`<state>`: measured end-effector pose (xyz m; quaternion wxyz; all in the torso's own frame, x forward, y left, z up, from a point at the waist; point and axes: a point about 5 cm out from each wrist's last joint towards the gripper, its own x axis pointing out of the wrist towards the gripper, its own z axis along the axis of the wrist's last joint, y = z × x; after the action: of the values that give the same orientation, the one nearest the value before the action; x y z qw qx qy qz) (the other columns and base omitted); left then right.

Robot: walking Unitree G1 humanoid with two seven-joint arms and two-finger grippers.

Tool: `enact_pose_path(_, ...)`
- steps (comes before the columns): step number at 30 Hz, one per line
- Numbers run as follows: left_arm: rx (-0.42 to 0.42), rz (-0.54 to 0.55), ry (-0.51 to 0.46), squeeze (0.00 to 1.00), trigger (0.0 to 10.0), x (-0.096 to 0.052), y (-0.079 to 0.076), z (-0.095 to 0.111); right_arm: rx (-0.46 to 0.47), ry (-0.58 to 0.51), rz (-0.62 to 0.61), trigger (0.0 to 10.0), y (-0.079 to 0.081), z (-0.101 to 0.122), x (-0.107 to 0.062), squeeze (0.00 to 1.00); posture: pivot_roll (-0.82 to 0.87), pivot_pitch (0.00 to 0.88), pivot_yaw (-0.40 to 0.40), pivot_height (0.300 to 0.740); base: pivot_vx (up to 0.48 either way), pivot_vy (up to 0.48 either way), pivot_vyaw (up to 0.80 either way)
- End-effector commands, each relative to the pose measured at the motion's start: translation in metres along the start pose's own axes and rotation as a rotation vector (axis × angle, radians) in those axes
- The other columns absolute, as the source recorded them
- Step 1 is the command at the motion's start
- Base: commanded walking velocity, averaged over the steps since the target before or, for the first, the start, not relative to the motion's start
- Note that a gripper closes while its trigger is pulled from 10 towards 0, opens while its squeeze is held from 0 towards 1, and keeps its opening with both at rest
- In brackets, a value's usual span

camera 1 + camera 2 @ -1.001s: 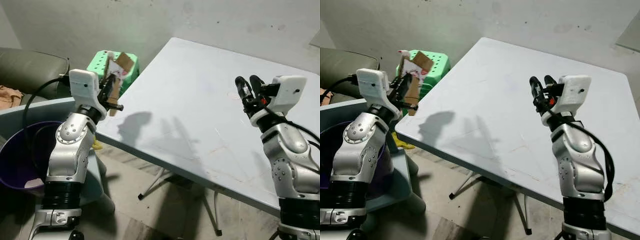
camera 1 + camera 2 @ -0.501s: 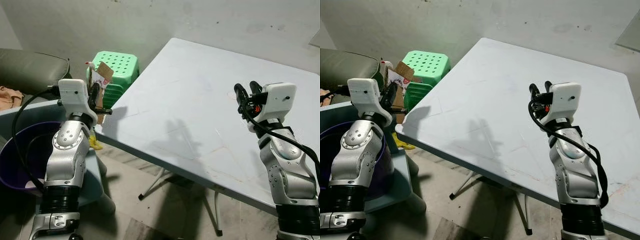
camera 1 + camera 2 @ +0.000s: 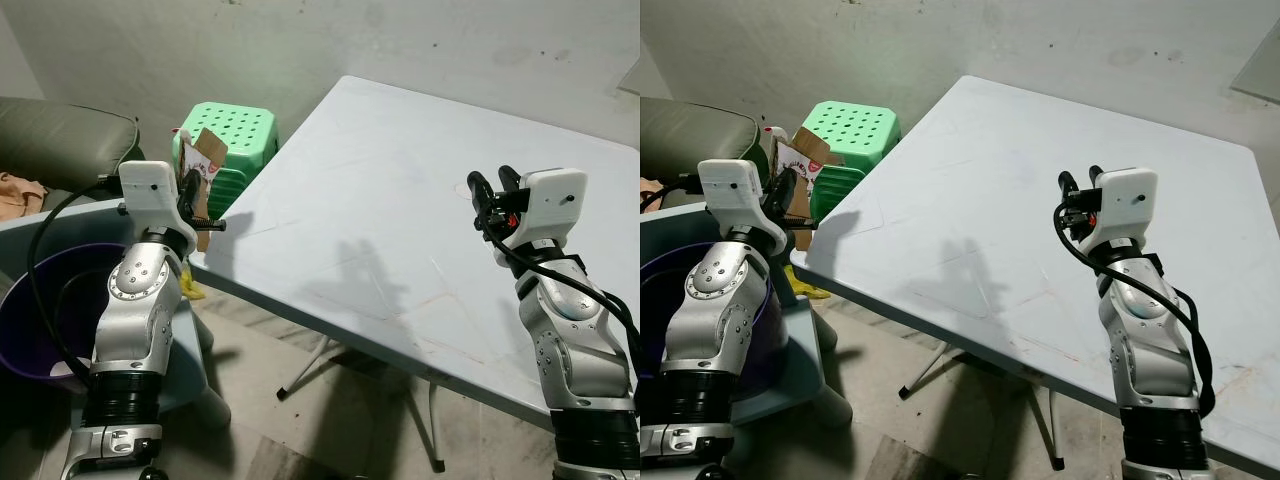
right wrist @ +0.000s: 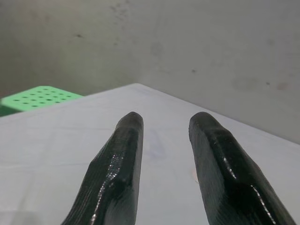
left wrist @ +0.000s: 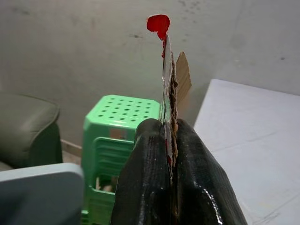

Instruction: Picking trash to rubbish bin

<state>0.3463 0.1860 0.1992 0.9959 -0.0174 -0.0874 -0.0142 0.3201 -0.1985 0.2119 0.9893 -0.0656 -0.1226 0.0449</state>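
In the left eye view we find the left gripper [image 3: 192, 196] raised off the table's [image 3: 400, 180] left corner, clamped on a flattened cardboard scrap [image 3: 205, 150], beyond a purple bin [image 3: 30, 330]. In the right eye view, the right gripper [image 3: 1077, 192] hovers over the table. In the left wrist view, both fingers [image 5: 147, 178] pinch the cardboard edge-on before a green stool [image 5: 119, 122]. In the right wrist view, we note its fingers [image 4: 117, 159] parted, holding nothing.
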Motion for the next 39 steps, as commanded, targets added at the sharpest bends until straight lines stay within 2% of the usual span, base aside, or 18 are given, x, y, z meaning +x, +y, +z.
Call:
enact_pose_path(1,-0.005,0.000,0.006,0.00,10.0,0.0011,0.0000,0.0002,-0.006,-0.005,0.001,10.0,-0.0008,0.0002,-0.0003,0.00,-0.07,0.055,-0.068,0.740,0.000,0.000,0.80)
enact_pose_path(17,-0.021,-0.003,0.013,0.00,10.0,0.0018,-0.0015,-0.0009,-0.006,-0.005,0.014,10.0,-0.0018,0.0005,0.0003,0.00,-0.07,0.057,-0.074,0.740,0.000,0.000,0.80)
enact_pose_path(23,-0.037,0.005,0.023,0.00,10.0,0.0015,-0.0009,-0.0021,-0.006,-0.006,0.021,10.0,-0.0022,0.0011,0.0003,0.00,-0.07,0.060,-0.077,0.740,0.000,0.461,0.80)
enact_pose_path(39,-0.067,0.045,0.047,0.00,10.0,0.0014,-0.0012,-0.0030,-0.012,0.000,0.038,10.0,-0.0022,0.0018,-0.0004,0.00,-0.07,0.072,-0.086,0.740,0.000,0.000,0.80)
